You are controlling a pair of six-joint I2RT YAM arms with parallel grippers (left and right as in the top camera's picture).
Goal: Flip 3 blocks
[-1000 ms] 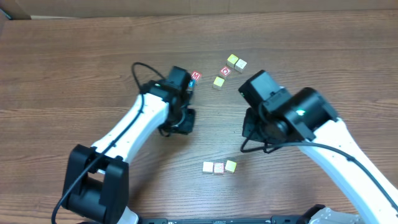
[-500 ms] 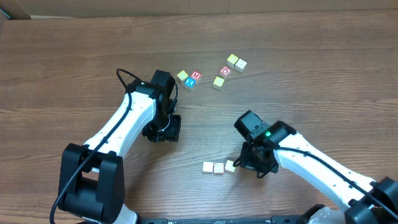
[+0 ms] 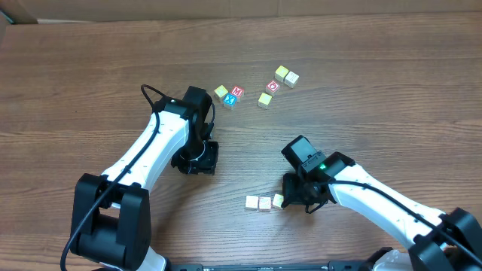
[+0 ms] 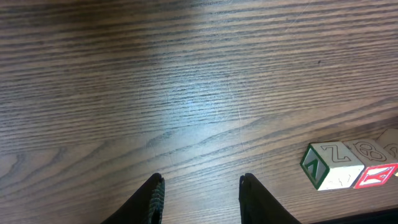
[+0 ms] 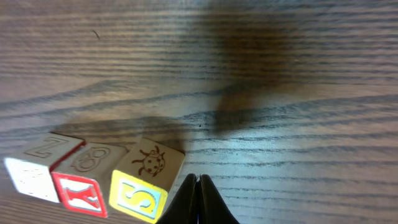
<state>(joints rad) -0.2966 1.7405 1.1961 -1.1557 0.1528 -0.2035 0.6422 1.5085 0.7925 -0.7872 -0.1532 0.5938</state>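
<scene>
At the front of the counter (image 3: 361, 90), the three blocks (image 3: 265, 202) lay in a touching row. The right pincer (image 5: 198, 182), pressed together, sat just beside the ladybug-topped end block (image 5: 148, 168), possibly touching it. Farther back, the left pincer (image 4: 201, 183) hung spread and empty.

Probably lab: wood-grain table (image 3: 90, 68), robot arms (image 3: 154, 147).
</scene>
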